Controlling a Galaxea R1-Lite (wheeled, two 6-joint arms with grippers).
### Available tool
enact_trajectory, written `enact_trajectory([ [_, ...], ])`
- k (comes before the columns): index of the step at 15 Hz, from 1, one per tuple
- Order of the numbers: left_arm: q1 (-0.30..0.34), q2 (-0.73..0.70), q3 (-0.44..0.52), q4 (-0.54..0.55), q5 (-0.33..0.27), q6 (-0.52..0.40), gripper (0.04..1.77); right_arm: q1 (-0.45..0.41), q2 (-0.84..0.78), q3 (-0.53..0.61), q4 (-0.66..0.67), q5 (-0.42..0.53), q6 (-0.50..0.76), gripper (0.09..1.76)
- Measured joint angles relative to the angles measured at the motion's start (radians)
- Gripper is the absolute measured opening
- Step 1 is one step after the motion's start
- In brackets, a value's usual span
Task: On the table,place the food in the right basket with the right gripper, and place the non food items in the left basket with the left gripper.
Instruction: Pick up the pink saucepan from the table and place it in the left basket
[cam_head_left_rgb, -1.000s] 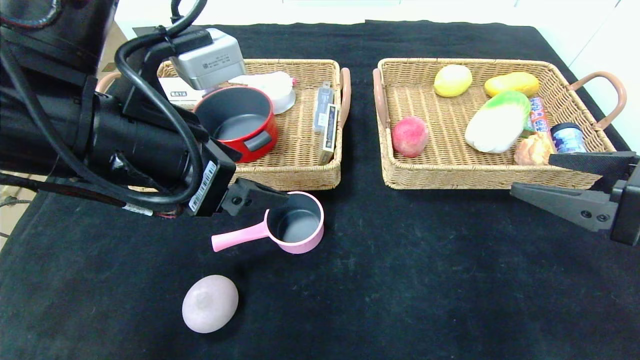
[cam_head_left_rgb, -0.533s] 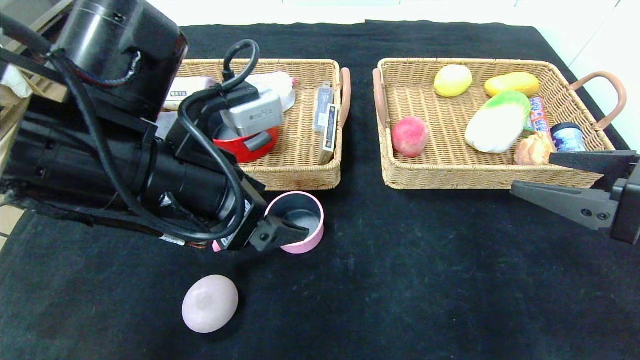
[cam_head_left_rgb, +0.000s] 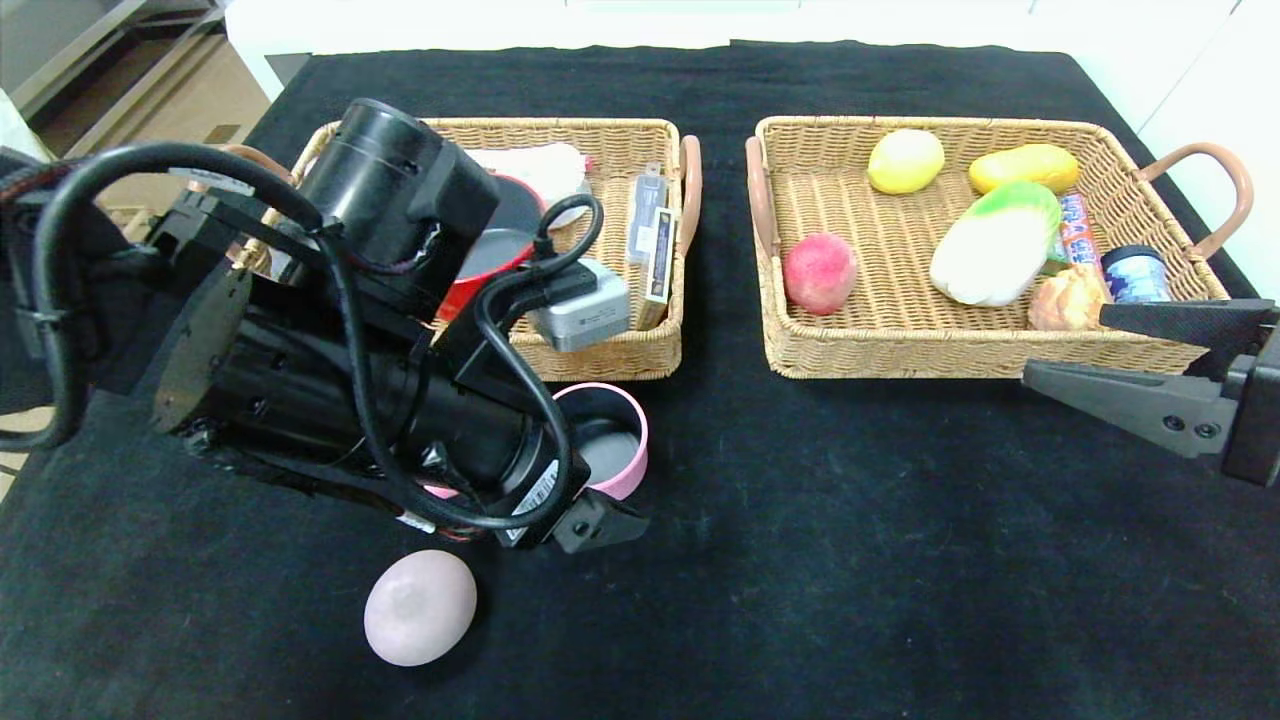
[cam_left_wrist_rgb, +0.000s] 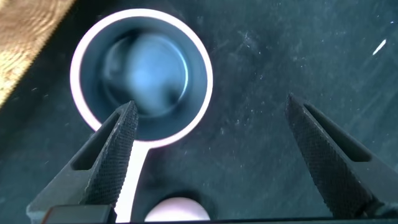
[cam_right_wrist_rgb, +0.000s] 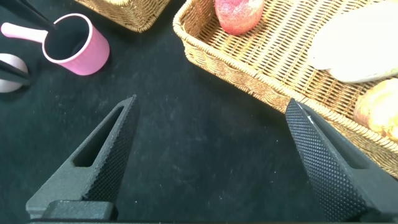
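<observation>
Left wrist view shows the small pink saucepan (cam_left_wrist_rgb: 141, 79) standing upright on the black surface (cam_left_wrist_rgb: 261, 81), its round mouth close ahead of the left gripper (cam_left_wrist_rgb: 211, 162), whose jaws are spread wide with nothing between them. One finger lies over the pan's rim where the handle leaves it; the handle runs back alongside that finger, toward the wrist, so the long axis lies roughly in line with the gripper's reach. In the head view the pan (cam_head_left_rgb: 612, 452) sits just in front of the left basket (cam_head_left_rgb: 610, 355), half hidden by the left arm, whose gripper (cam_head_left_rgb: 600, 522) seems to hover just above it. The lilac egg-shaped lump (cam_head_left_rgb: 420, 606) lies nearby. The right gripper (cam_head_left_rgb: 1120, 360), jaws also apart, waits well off by the right basket (cam_head_left_rgb: 900, 350).
</observation>
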Motion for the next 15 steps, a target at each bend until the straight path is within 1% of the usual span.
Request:
enact_trajectory([
  [3,-0.009,0.033,0.001,-0.054,0.009,0.002,1.71,-0.001,0.000,-0.001,0.000,0.000,0.000,1.71],
  [6,-0.017,0.061,0.000,-0.063,0.031,0.005,1.72,-0.004,-0.001,-0.003,-0.003,0.000,0.000,1.71],
  [8,-0.022,0.076,-0.001,-0.074,0.069,0.007,1.72,-0.005,-0.002,-0.003,-0.002,-0.001,0.000,1.71],
  [10,-0.040,0.089,0.005,-0.076,0.131,0.010,1.72,-0.010,-0.002,-0.003,-0.003,-0.001,0.000,1.71],
  [11,-0.047,0.095,0.006,-0.076,0.151,0.009,1.72,-0.013,-0.002,-0.004,-0.004,-0.001,0.000,1.71],
  [15,-0.059,0.120,0.001,-0.076,0.211,0.011,1.72,-0.019,-0.006,-0.008,-0.005,-0.001,0.000,1.71],
])
